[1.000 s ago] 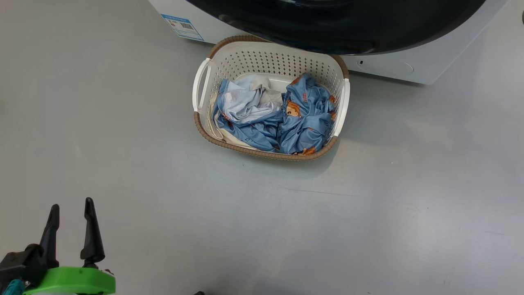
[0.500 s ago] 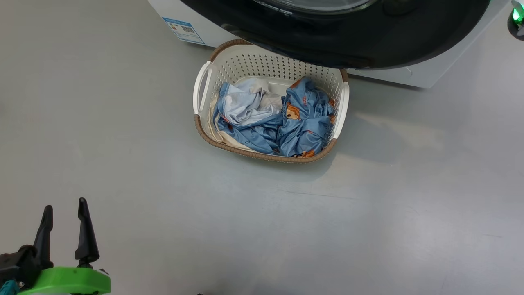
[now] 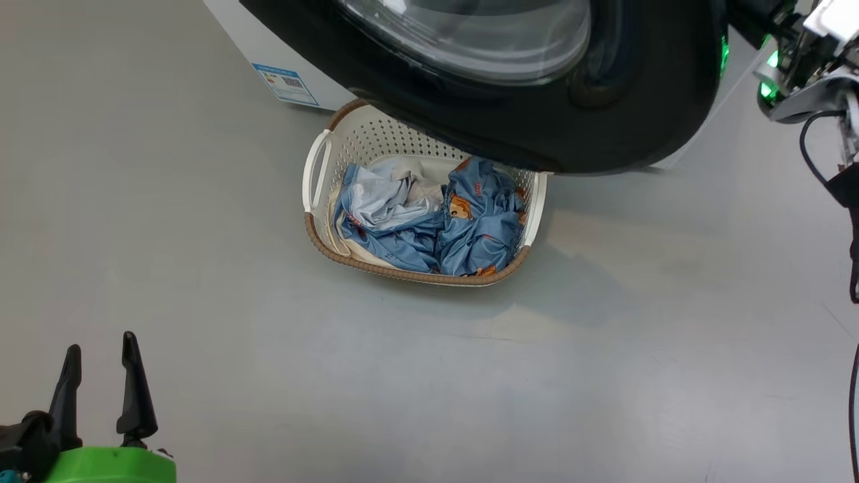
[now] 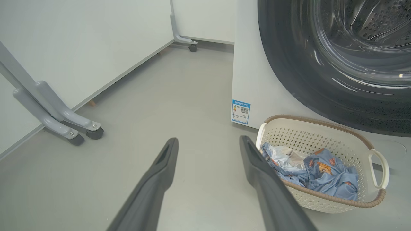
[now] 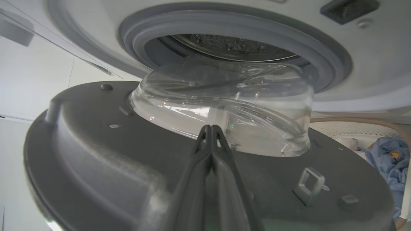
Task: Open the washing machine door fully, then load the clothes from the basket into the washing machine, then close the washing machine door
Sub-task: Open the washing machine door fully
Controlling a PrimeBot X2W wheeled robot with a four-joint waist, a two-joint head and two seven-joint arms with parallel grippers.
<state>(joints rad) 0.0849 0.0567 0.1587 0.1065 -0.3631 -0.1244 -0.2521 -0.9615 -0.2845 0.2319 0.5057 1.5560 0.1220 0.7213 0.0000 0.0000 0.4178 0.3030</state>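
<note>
The white front-loading washing machine [image 4: 250, 64] stands on a grey floor [image 3: 201, 201], its grey rubber gasket [image 5: 334, 54] and steel drum [image 5: 231, 46] exposed. The washing machine door [image 3: 637, 100] is swung partly open, with its clear glass bowl [image 5: 224, 109] out of the opening and its black rim overhanging the far end of the basket [image 3: 416, 274]. The basket sits on the floor just in front of the machine and holds the crumpled light blue clothes [image 3: 463, 221]. The left gripper [image 3: 100, 342] hangs spread and empty over bare floor, well apart from the basket. The right gripper [image 5: 210, 128] is clenched on nothing, its tips at the door's inner face by the bowl's base. A blue sticker [image 4: 240, 111] sits low on the machine.
</note>
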